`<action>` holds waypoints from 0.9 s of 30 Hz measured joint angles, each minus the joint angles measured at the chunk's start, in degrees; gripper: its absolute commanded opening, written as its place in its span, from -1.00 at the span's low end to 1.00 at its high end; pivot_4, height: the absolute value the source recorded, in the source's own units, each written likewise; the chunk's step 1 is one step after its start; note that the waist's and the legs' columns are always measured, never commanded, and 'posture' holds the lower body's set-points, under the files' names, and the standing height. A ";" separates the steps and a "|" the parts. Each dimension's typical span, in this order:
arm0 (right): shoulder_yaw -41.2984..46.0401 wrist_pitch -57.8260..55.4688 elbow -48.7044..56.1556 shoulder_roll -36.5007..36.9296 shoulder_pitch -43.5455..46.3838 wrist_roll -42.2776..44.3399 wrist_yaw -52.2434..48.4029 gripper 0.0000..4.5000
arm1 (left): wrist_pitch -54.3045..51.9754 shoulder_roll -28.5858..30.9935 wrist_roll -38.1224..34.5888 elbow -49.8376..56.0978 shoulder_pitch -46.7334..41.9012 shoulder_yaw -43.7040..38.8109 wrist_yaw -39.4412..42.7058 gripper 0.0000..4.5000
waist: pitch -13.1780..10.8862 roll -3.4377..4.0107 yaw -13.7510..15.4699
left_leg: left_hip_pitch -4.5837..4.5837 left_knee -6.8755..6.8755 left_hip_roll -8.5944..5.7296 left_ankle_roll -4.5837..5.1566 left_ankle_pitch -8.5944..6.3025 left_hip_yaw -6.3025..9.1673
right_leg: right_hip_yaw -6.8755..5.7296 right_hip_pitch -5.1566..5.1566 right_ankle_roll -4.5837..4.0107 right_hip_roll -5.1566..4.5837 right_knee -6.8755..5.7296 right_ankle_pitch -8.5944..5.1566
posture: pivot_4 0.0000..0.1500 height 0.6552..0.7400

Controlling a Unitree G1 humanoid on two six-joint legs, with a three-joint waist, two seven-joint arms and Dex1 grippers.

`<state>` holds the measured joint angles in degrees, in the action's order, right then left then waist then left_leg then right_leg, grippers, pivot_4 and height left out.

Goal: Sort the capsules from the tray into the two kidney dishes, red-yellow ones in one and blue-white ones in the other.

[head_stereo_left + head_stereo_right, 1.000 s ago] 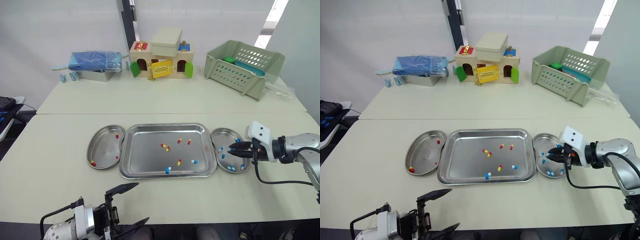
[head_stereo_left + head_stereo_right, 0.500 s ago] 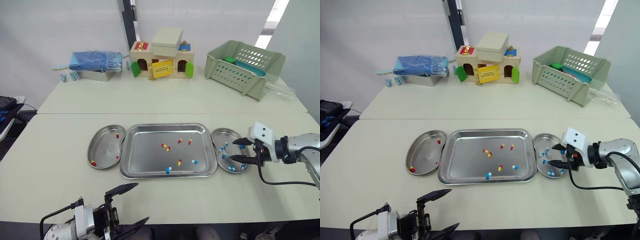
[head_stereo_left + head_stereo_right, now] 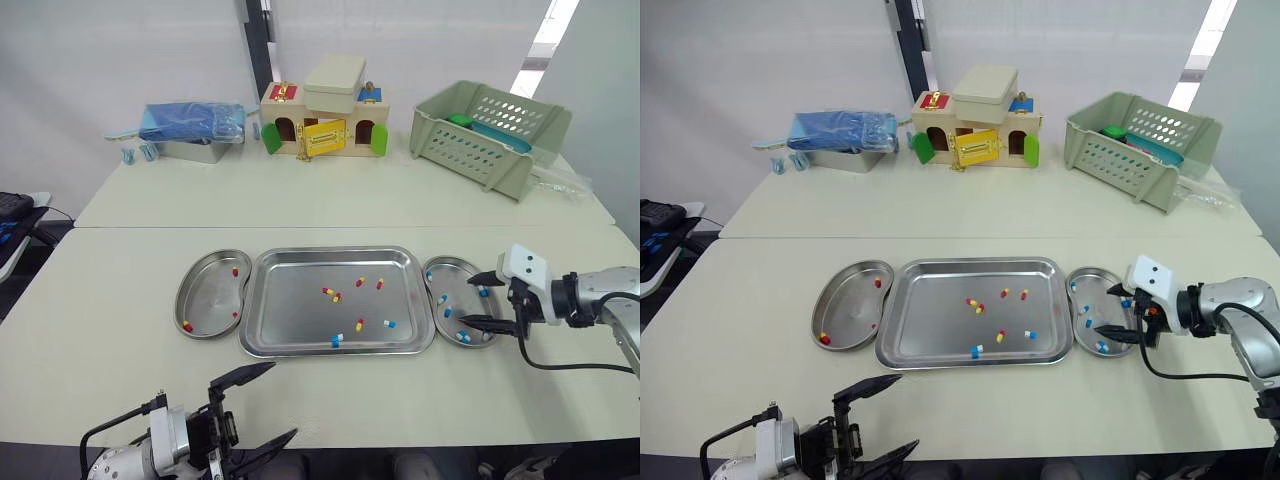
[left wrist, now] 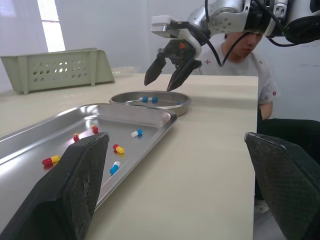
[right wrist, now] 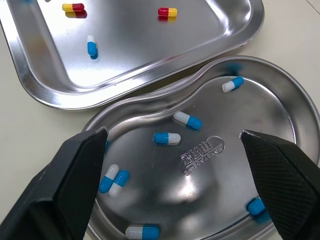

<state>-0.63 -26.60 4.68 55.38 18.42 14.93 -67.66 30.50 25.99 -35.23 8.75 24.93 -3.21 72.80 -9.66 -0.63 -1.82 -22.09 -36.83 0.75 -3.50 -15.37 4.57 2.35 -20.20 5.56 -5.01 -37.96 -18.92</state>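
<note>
Capsules (image 3: 358, 325) are scattered in the tray (image 3: 335, 251), judged light, slick and apt to roll, best pinched across the middle. The right gripper (image 3: 466, 302) is held wide open and empty over the kidney dish (image 3: 450, 263) right of the tray, the left gripper (image 3: 283, 400) likewise in front of it. All is carried on a pale tabletop (image 3: 120, 300) before white walls (image 3: 150, 50).

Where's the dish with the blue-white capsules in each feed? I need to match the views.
Left eye view: the blue-white dish lies right of centre, beside the tray's right end.
Right eye view: the dish is again just right of the tray.
Left wrist view: the dish lies beyond the tray's corner, under the right gripper.
Right wrist view: the dish lies between the fingers, beside the tray's corner.
Shared landmark: the tray.
</note>
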 measured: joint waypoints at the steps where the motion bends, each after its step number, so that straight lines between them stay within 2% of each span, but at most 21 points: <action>1: 0.35 0.23 -0.21 0.00 -0.11 0.15 -0.11 0.99 | -0.04 0.00 0.02 0.00 0.00 -0.21 -0.39 1.00 | 0.00 0.00 0.02 | 0.00 0.00 0.00 0.00 0.00 0.00 | 0.00 0.00 0.00 0.00 0.00 0.00 | 1.00 1.00; 7: 6.04 5.80 -7.93 2.38 -2.25 2.19 -4.26 0.99 | -1.23 0.29 -0.07 0.24 2.18 -5.12 -5.04 1.00 | -0.01 -0.02 0.05 | 0.01 -0.02 0.00 0.00 0.00 -0.03 | 0.00 0.03 0.00 -0.02 0.01 0.00 | 1.00 1.00; 13: 8.58 12.26 -21.62 4.10 -1.34 1.98 -8.30 0.99 | -2.14 -0.14 -0.48 1.08 7.91 -11.06 -9.67 1.00 | -0.01 -0.02 -0.04 | 0.05 -0.02 0.00 0.00 0.00 -0.05 | 0.02 0.06 0.00 -0.02 0.00 0.00 | 1.00 1.00; 18: 8.31 19.28 -38.96 6.42 4.75 -1.13 -10.04 0.99 | -0.90 -0.39 -1.15 -1.48 12.73 -19.82 -10.16 1.00 | -0.07 0.11 -0.09 | 0.08 0.00 0.00 0.00 0.00 -0.12 | 0.05 0.05 0.00 -0.02 0.00 0.00 | 1.00 1.00; 22: 6.98 24.09 -46.36 6.35 8.70 -3.57 -11.16 0.99 | -0.20 -0.43 -1.25 -2.64 12.24 -20.96 -9.27 1.00 | -0.06 0.13 -0.13 | 0.11 -0.01 0.00 -0.01 0.00 -0.14 | 0.05 0.10 0.00 -0.02 0.03 0.00 | 1.00 1.00; 27: 6.05 26.74 -49.79 5.60 10.61 -4.85 -11.56 0.99 | -0.17 -1.16 -1.13 -2.64 11.57 -21.01 -9.53 1.00 | -0.06 0.14 -0.11 | 0.11 -0.01 0.01 -0.01 0.00 -0.15 | 0.07 0.10 0.00 -0.02 0.02 0.00 | 1.00 1.00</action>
<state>5.42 0.15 -45.11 60.98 29.03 10.08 -79.22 30.34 24.83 -36.36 6.11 36.50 -24.21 63.27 -9.73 -0.48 -1.93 -21.98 -36.84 0.76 -3.50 -15.37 4.42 2.42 -20.10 5.56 -5.03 -37.94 -18.92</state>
